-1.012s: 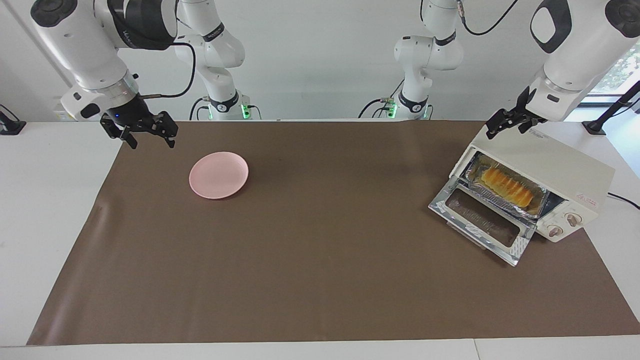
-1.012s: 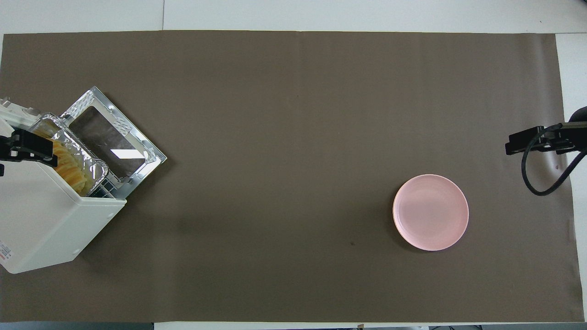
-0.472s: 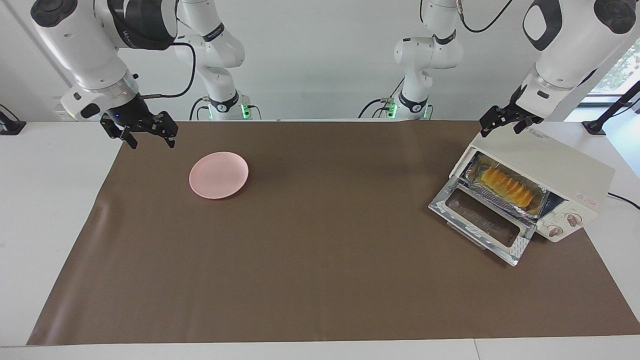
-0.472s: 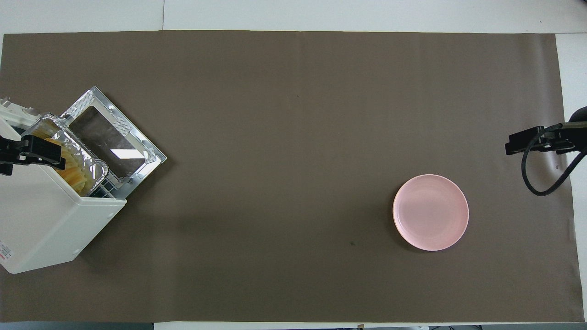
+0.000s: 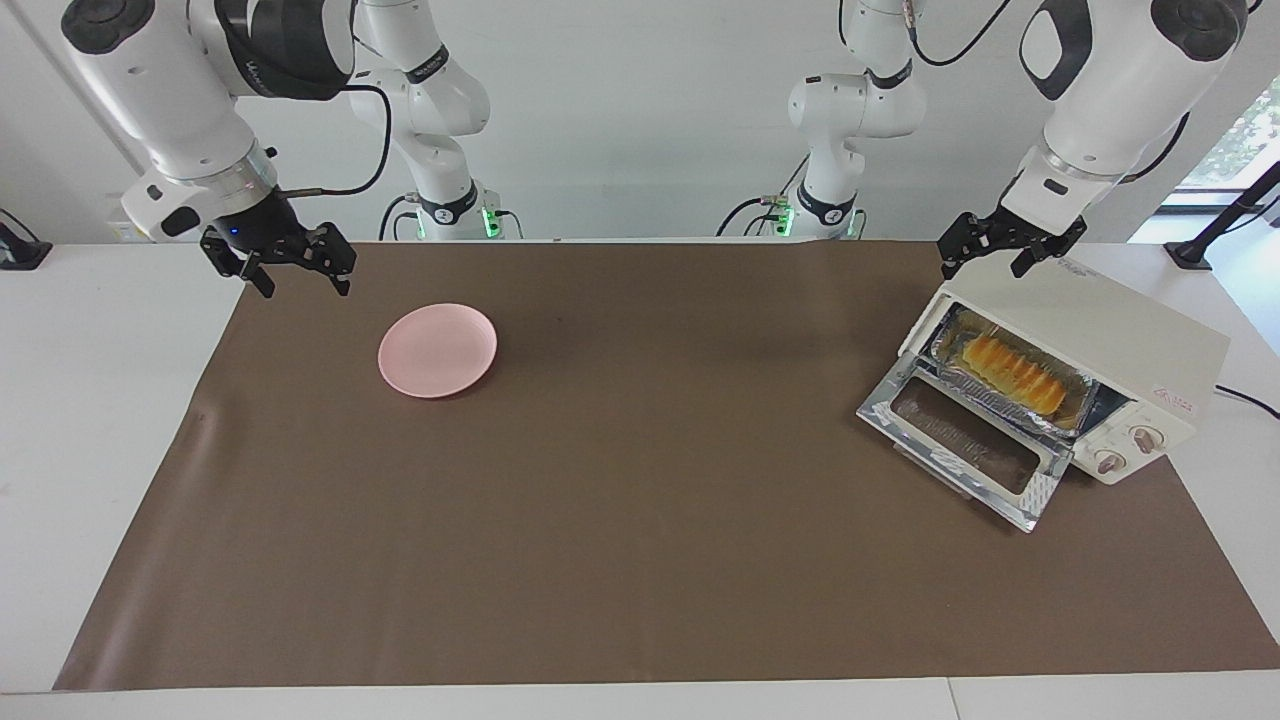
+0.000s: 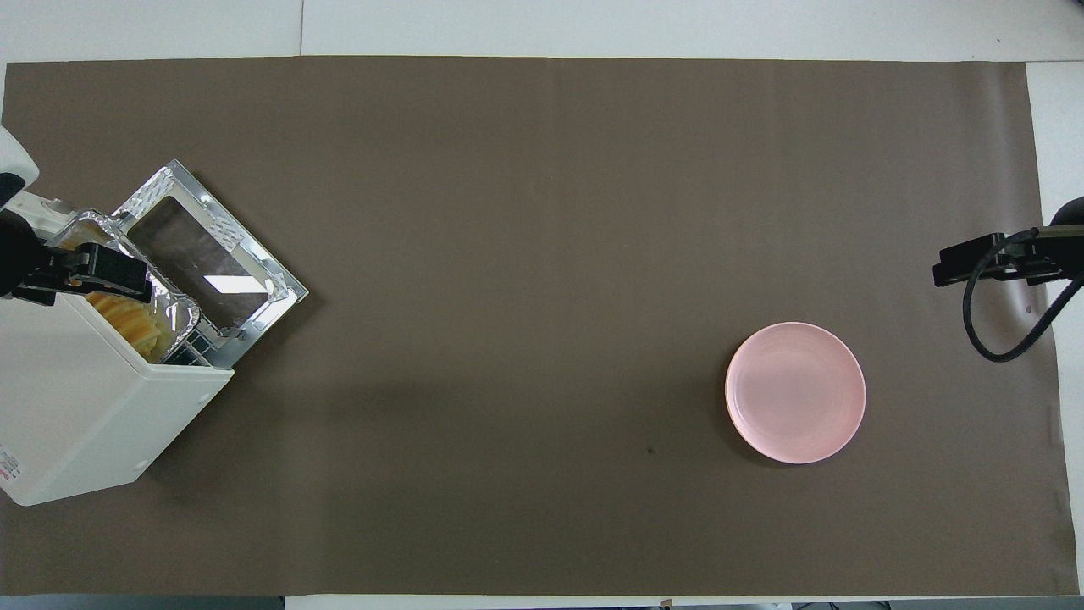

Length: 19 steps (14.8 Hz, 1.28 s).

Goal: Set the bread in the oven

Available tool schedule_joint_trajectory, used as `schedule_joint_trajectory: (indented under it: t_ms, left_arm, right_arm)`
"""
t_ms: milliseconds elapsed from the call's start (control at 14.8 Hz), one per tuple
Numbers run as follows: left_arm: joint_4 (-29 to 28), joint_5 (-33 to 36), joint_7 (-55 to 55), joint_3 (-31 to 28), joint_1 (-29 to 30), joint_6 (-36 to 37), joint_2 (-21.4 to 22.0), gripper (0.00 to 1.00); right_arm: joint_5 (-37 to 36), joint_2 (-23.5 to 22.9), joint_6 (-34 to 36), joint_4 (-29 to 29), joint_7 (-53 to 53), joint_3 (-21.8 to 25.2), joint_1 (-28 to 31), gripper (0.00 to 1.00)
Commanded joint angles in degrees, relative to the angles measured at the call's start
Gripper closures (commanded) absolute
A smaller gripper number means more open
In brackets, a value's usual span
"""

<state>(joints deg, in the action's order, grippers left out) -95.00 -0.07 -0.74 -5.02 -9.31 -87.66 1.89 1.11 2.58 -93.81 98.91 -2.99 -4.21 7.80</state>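
We see the bread (image 5: 1013, 373) already in the oven (image 5: 1090, 350) at right, door down and unshut, while the left gripper (image 5: 1010, 252) and right gripper (image 5: 280, 262) hang with fingers spread, empty.

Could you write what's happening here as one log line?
golden ridged bread: in foil tray, in cream-white toaster oven | door: open | left tool: over oven | right tool: waits

Golden ridged bread loaf (image 5: 1012, 372) lies in silver foil tray (image 5: 1068, 415) inside cream-white toaster oven (image 5: 1120, 340), glass door (image 5: 965, 440) down; both open grippers aloft.
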Motion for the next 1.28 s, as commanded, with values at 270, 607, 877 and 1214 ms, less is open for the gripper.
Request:
schedule_joint_trajectory:
  t_ms: [270, 607, 877, 1214]
  left_arm:
    - [-0.4, -1.3, 2.0, 0.4, 1.7, -1.2, 2.3, 0.00]
    - [-1.8, -1.3, 3.2, 0.4, 1.7, -2.3, 2.9, 0.00]
    - [-2.0, -1.3, 5.4, 0.4, 1.7, -2.8, 3.1, 0.00]
    - [-2.0, -1.4, 5.4, 0.4, 1.6, -2.7, 3.1, 0.00]
  right_arm:
    - [-0.4, 0.7, 0.5, 0.3, -1.4, -0.4, 0.6, 0.00]
    - [-0.3, 0.7, 0.5, 0.3, -1.4, -0.4, 0.6, 0.00]
    - [-0.3, 0.7, 0.5, 0.3, -1.4, -0.4, 0.6, 0.00]
    - [-0.3, 0.7, 0.5, 0.2, -1.4, -0.4, 0.6, 0.00]
